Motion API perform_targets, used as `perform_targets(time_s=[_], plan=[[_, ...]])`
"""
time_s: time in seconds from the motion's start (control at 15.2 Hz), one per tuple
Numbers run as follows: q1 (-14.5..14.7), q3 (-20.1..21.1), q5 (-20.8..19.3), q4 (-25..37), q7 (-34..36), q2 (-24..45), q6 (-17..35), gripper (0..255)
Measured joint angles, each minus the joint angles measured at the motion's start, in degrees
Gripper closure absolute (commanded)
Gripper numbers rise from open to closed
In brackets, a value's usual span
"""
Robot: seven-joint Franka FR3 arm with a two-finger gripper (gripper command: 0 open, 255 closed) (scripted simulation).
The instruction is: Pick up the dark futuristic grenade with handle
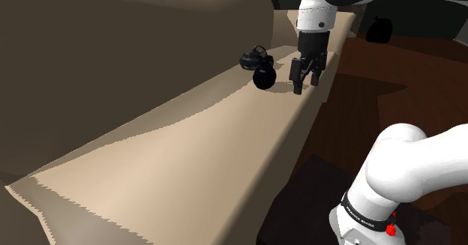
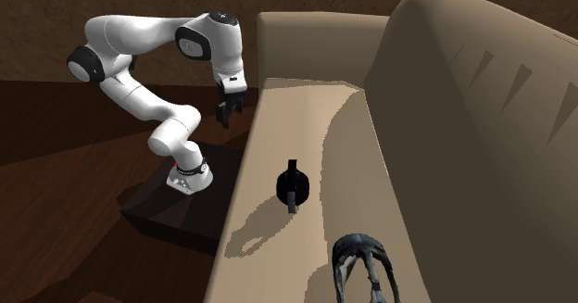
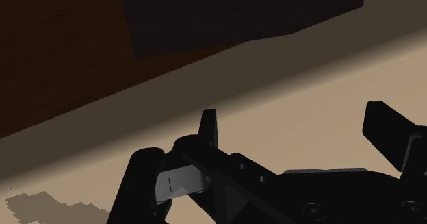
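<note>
The dark grenade, a round black body with a handle on top, stands on the beige sofa seat. My black gripper hangs just above the seat's front edge. It is to the right of the grenade in the shoulder view, a short gap away and not touching it. Its fingers stand apart, open, with only the seat surface between them.
A dark blue-grey strapped object lies on the seat just beyond the grenade. The sofa backrest rises along one side and an armrest closes the end. The dark wood floor drops off past the front edge.
</note>
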Motion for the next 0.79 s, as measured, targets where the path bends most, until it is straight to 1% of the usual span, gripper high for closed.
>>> perform_targets(time_s=[0.07,0.2,0.53,0.79], plan=[[0.00,0.00,0.00,0.00,0.00,0.00,0.00,0],[-0.45,-0.32,-0.69,1.78,-0.09,2.56,0.53,0],[-2.17,-1.76,-3.33,10.48,-0.54,14.04,2.24,0],[-3.41,-2.80,-5.17,17.90,-0.74,22.42,2.39,0]])
